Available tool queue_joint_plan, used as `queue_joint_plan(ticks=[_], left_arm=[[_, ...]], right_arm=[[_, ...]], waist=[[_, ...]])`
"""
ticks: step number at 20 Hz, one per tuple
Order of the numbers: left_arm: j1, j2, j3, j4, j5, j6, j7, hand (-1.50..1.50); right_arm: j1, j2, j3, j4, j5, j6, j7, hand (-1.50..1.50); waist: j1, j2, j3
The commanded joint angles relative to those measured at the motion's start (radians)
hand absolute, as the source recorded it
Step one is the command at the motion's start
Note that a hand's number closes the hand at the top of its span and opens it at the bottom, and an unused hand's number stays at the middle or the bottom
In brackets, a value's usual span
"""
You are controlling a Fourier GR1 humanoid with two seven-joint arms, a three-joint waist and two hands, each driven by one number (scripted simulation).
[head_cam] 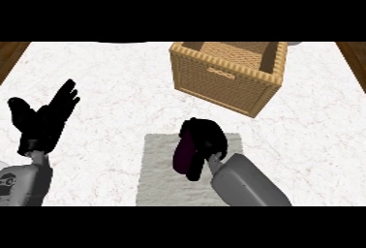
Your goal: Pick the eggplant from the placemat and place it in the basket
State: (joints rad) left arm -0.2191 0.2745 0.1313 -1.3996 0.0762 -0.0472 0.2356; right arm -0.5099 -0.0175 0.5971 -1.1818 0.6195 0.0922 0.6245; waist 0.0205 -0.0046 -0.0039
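A white, faintly veined marble surface [107,72] fills most of the head view, with strips of brown wood showing at its far left and far right edges. Toward the back, right of centre, stands a square woven wicker basket [221,82], turned at an angle so that one corner points toward the robot; its open top shows the woven inside walls. Nearer, at centre, a pale grey placemat [160,169] lies flat on the surface, well apart from the basket. The right grey forearm comes in from the lower edge across the mat's right part. Its right robot hand [207,138] sits over the mat's upper right area, fingers curled down around the dark purple eggplant [186,157], which lies lengthwise along the hand's left side, partly hidden by it. Whether the eggplant touches the placemat or is just lifted off it cannot be told. The left robot hand [44,121] shows at the left edge, open, fingers straight and pointing up, holding nothing, well apart from the mat.
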Motion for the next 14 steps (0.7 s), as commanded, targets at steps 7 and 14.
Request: queue_joint_plan(ticks=[7, 14], left_arm=[[-0.075, -0.016, -0.044, 0.038, -0.010, -0.037, -0.016, 0.00], [-0.119, -0.059, -0.084, 0.057, -0.040, -0.007, 0.005, 0.00]], right_arm=[[-0.272, 0.017, 0.299, 0.006, -0.133, -0.341, 0.387, 1.50], [-0.350, 0.017, 0.353, -0.095, -0.176, -0.678, 0.379, 1.50]], waist=[[0.126, 0.023, 0.002], [0.116, 0.020, 0.004]])
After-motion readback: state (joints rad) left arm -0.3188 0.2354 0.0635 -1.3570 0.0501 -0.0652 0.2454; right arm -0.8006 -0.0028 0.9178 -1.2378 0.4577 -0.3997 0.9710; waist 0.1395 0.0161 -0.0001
